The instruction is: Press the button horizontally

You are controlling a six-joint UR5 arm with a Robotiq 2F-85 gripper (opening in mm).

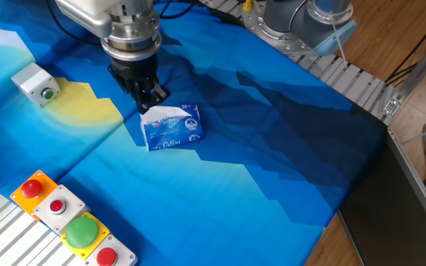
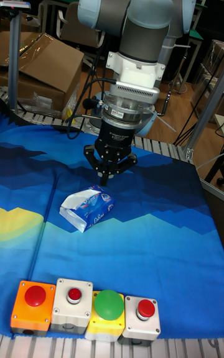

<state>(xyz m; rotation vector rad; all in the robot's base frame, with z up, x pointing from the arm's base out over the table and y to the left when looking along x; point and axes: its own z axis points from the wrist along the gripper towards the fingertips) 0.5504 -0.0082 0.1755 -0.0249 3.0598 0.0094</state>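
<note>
The button (image 1: 48, 94) is a small green disc set in a light-grey box (image 1: 31, 78) at the far left of the blue cloth in the fixed view; it is out of the tall fixed view. My gripper (image 1: 151, 101) hangs pointing down over the middle of the cloth, well to the right of the box. In the tall fixed view my gripper (image 2: 104, 179) has its dark fingertips meeting in a point, shut with nothing held. Its tips hover well above a blue and white tissue pack (image 1: 172, 127).
The tissue pack (image 2: 88, 204) lies directly below the fingers. A row of button boxes lines the front edge: red on orange (image 1: 32, 191), red on white (image 1: 56, 207), a large green dome on yellow (image 1: 81, 230), another red (image 1: 106, 257). Metal rails border the cloth.
</note>
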